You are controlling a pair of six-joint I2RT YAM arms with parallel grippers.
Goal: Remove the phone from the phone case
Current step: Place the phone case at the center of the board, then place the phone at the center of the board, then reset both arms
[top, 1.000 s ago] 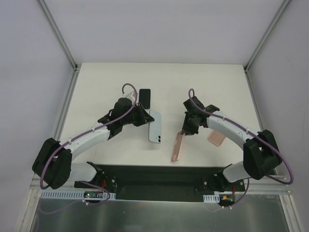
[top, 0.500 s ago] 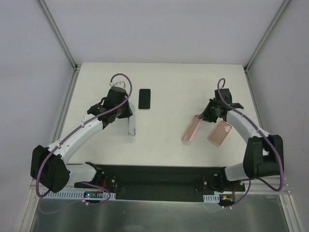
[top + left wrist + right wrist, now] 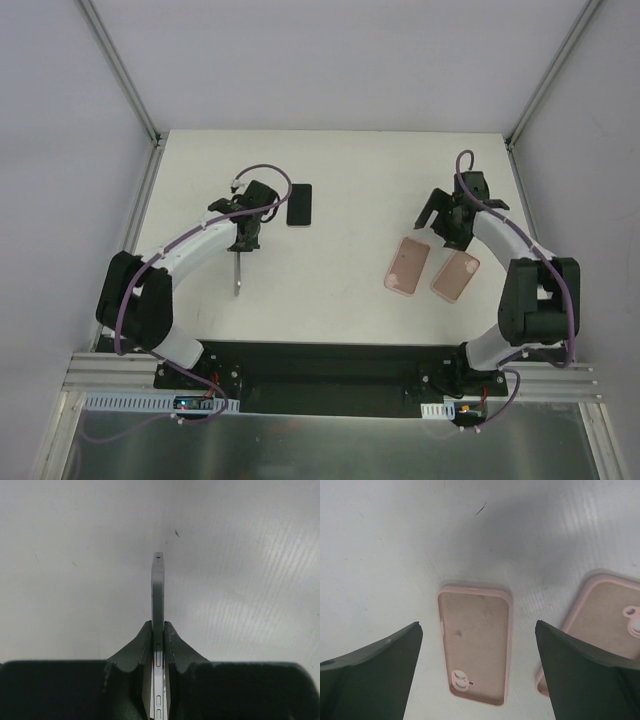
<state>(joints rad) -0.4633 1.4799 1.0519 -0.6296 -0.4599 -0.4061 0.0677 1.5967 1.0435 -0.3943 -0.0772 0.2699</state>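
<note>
Phone (image 3: 158, 595) slim, silver, edge-on; pink case (image 3: 475, 642) flat

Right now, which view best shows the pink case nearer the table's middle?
Right wrist: the pink case lies whole and close below the open right gripper, with its rim and camera cutout clear. Top external shows it small and far off, beside a second pink case. Left wrist shows none of it.

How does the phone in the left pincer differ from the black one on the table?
The held phone shows a pale edge; the black phone is dark. The held phone is turned on edge, clamped in the left pincer; the black phone lies flat, untouched. Both are out of any case.
</note>
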